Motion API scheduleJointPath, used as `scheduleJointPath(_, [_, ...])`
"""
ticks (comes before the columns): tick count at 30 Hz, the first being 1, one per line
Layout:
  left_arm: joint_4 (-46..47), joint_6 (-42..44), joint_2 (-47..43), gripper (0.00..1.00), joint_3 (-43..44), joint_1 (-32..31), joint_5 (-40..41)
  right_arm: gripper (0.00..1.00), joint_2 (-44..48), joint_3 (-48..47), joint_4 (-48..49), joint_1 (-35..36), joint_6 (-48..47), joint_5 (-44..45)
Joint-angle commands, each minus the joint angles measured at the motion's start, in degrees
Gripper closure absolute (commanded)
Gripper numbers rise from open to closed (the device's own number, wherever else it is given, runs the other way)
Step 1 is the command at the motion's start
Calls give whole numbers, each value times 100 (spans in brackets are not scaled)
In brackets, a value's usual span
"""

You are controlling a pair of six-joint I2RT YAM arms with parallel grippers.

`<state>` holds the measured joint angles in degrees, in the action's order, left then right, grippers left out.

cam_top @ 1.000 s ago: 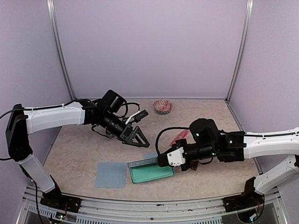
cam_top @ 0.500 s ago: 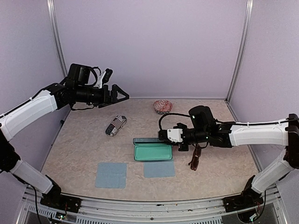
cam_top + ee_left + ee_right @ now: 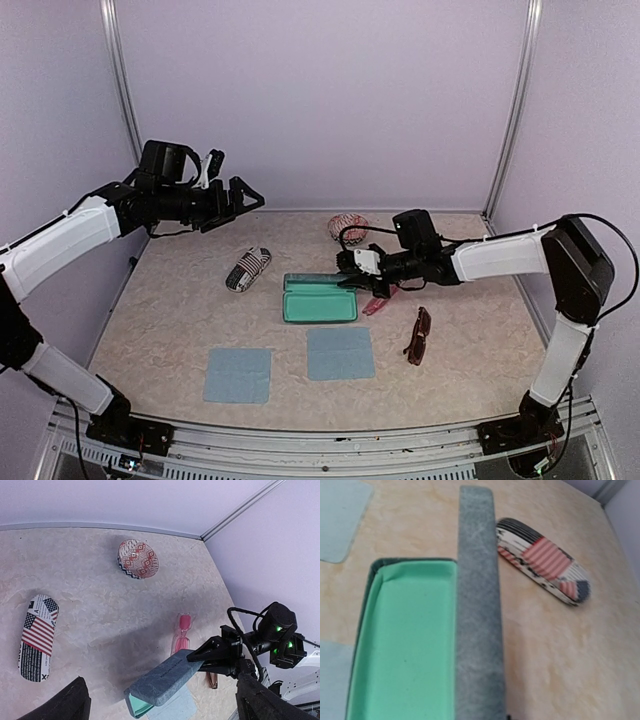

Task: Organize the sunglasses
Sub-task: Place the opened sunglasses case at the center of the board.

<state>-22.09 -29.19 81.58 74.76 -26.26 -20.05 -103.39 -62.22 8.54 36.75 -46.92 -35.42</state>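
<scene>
**Progress.** We find the task barely begun.
- The case point(image 3: 320, 300) hangs open from the right claw at centre frame. Its green lining is bare in the right wrist view, so nothing is stowed.
- The pink pair point(image 3: 378, 300) lies on the worktop point(image 3: 180, 320) just beside the case's right end.
- The brown pair point(image 3: 418, 335) lies folded, lower right of centre and apart from everything.
- The pouch point(image 3: 248, 268) lies left of the case, and we cannot tell whether it is open.
- We judge that both pairs have yet to be picked up and put away.

**Claws.**
- The right claw point(image 3: 348, 272) is at the right end of the lid point(image 3: 165, 677). In the left wrist view it appears clenched on that end, holding the lid up.
- The left claw point(image 3: 243, 195) hangs high at upper left, released and holding nothing.

**Edges and room.**
- The case hangs over mid-worktop, well away from the walls and the near edge.
- The pink pair is the tight spot, lying near the case and beneath the right claw and wrist.
- The brown pair has bare worktop on all sides.
- Two cloths point(image 3: 238, 375) lie below the case, towards the near edge.
- A patterned bowl point(image 3: 348, 228) stands near the back wall, above the case.
- The left arm is clear of everything, with open room to come down towards the pouch.
</scene>
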Motion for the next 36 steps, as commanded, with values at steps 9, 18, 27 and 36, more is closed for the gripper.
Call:
scheduleJointPath(9, [379, -191, 181, 1, -201, 71, -68, 100, -607, -532, 143, -190, -59, -1051])
scheduleJointPath(18, [528, -259, 249, 1, -366, 77, -217, 100, -924, -576, 143, -212, -81, -1188])
scheduleJointPath(27, [679, -303, 265, 1, -507, 87, -279, 100, -1272, -782, 267, -230, 97, -1378])
scheduleJointPath(36, [713, -263, 239, 1, -546, 117, -359, 100, -1228, -1164, -117, -280, 253, -937])
